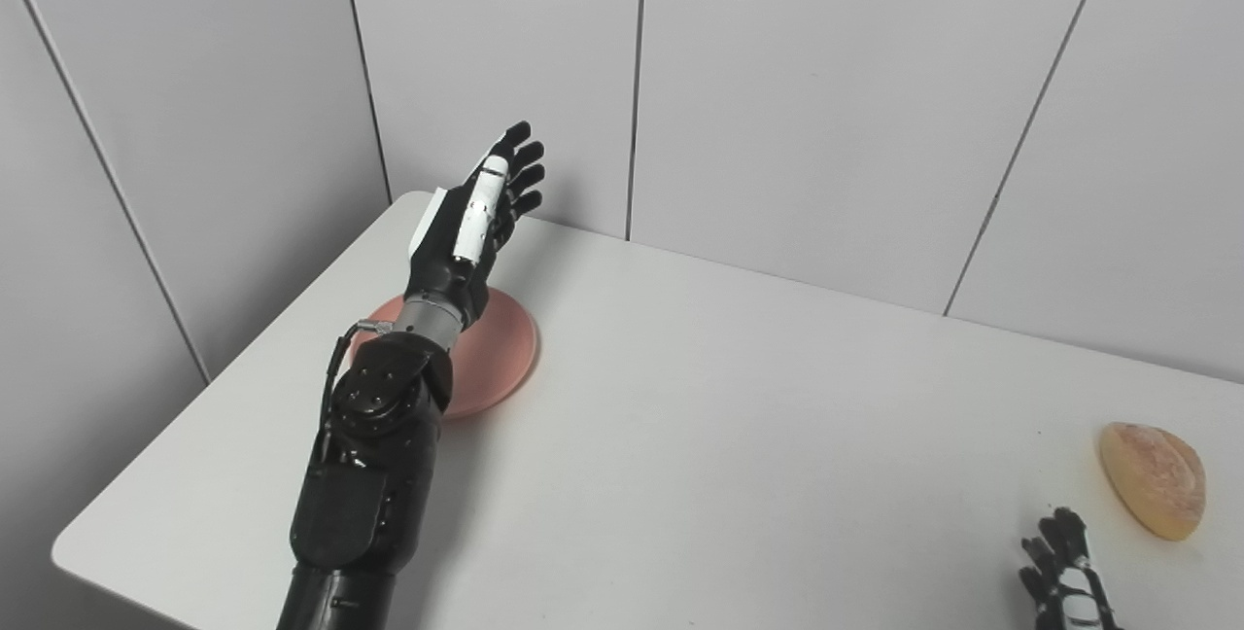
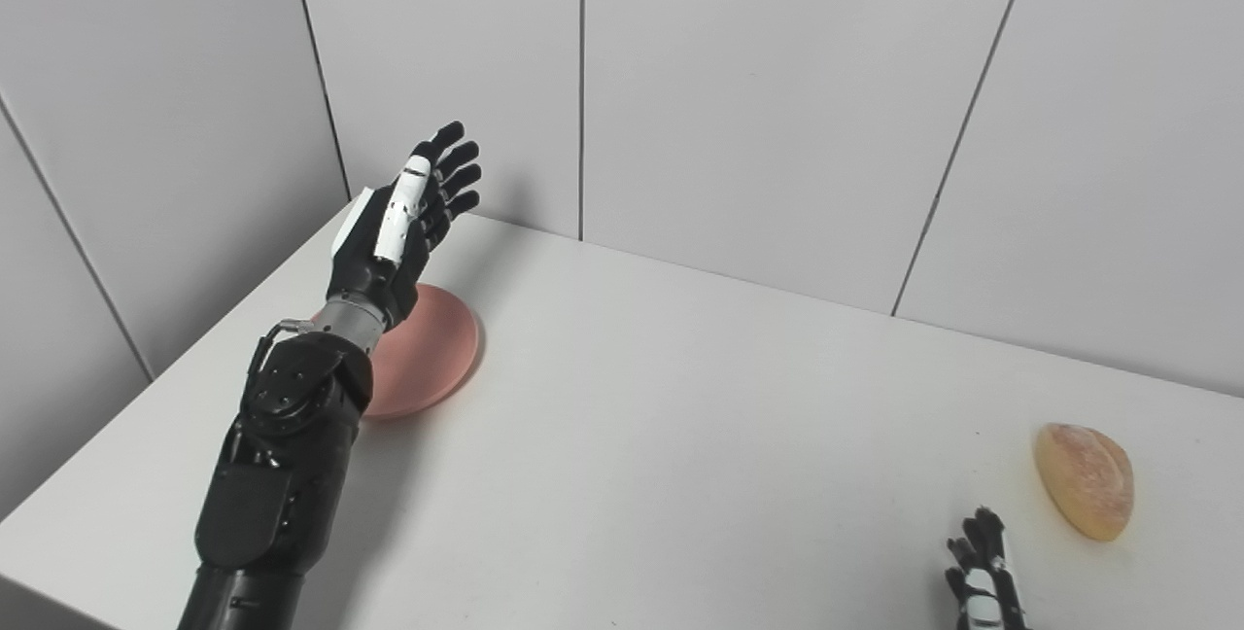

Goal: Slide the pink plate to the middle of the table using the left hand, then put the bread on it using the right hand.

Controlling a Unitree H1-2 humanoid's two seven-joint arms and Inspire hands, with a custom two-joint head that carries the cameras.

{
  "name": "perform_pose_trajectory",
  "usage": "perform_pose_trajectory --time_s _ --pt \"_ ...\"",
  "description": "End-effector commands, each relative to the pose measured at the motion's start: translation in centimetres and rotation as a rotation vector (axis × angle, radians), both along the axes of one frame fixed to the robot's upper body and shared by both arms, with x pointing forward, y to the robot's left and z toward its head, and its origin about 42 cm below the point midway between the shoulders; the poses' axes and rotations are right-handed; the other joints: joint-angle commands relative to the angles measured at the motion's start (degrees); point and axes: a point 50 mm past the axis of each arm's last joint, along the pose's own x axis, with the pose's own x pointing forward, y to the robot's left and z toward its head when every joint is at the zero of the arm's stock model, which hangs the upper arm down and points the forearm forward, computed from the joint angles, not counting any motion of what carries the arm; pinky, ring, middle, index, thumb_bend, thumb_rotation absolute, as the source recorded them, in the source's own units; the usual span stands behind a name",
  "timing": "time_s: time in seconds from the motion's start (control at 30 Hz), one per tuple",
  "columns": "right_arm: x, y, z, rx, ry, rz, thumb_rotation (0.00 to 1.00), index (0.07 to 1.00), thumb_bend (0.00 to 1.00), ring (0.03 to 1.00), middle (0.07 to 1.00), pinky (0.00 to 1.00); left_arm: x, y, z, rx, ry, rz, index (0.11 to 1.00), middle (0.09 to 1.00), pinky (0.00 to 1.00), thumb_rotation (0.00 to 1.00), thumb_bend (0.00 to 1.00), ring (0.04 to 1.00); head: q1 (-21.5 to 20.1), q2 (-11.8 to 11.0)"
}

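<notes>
On the white table (image 1: 739,436), the left hand (image 1: 471,227) hovers with fingers spread above the pink plate (image 1: 501,348); the right hand (image 1: 1064,572), beside the bread (image 1: 1154,479), is cropped, so I cannot tell its state.

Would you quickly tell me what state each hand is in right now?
Left hand: open, fingers extended, holding nothing, raised above the pink plate.
Right hand: only partly in view at the bottom edge; cannot tell, though it holds no bread.

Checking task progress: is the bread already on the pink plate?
No, the bread lies on the table's right side, far from the pink plate at the left.
</notes>
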Motion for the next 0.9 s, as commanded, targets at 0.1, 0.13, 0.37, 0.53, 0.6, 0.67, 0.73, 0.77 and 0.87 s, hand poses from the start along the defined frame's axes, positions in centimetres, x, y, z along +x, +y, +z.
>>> perform_pose_trajectory --time_s 0.1,0.13,0.37,0.53,0.6,0.67,0.73,0.77,0.87 --pt "0.5 -0.3 1.0 0.002 -0.032 0.004 1.00 1.000 0.15 1.000 1.000 1.00 0.3 2.3 2.5 -0.013 -0.083 0.040 0.880 0.899 0.89 1.00 0.37 0.896 0.6 -0.2" --pt "0.5 -0.3 0.9 0.002 -0.033 0.008 1.00 1.000 0.15 1.000 1.000 1.00 0.3 2.7 2.4 -0.025 -0.084 0.047 0.877 0.896 0.88 1.00 0.37 0.894 1.0 -0.4" --pt "0.5 -0.7 0.7 0.008 -0.027 0.016 1.00 1.000 0.13 1.000 1.000 1.00 0.0 5.5 1.9 -0.024 -0.074 0.105 0.848 0.863 0.88 1.00 0.37 0.866 2.2 -0.7" --pt "0.6 -0.7 0.6 0.009 -0.020 0.016 1.00 1.000 0.15 1.000 1.000 1.00 -0.1 7.4 1.2 -0.016 -0.064 0.155 0.853 0.878 0.88 1.00 0.38 0.881 2.3 -1.1" --pt "0.6 -0.6 0.6 0.011 -0.020 0.018 1.00 1.000 0.15 1.000 1.000 1.00 -0.2 8.1 1.0 -0.030 -0.060 0.166 0.854 0.880 0.88 1.00 0.38 0.888 2.2 -1.1" --pt "0.6 -0.6 0.6 0.014 -0.020 0.017 1.00 1.000 0.15 1.000 1.000 1.00 -0.3 8.8 0.7 -0.042 -0.058 0.171 0.861 0.886 0.88 1.00 0.37 0.892 2.1 -1.1" --pt "0.5 -0.5 0.7 0.015 -0.022 0.018 1.00 1.000 0.15 1.000 1.000 1.00 -0.4 9.4 0.5 -0.049 -0.054 0.180 0.858 0.886 0.88 1.00 0.37 0.890 1.9 -1.1" --pt "0.5 -0.5 0.7 0.015 -0.022 0.020 1.00 1.000 0.15 1.000 1.000 1.00 -0.4 9.6 0.4 -0.052 -0.052 0.184 0.855 0.883 0.88 1.00 0.36 0.887 1.9 -1.1" --pt "0.5 -0.5 0.8 0.016 -0.028 0.023 1.00 1.000 0.15 1.000 1.000 1.00 -0.5 10.1 0.2 -0.063 -0.046 0.196 0.850 0.877 0.88 1.00 0.36 0.882 2.3 -1.0"
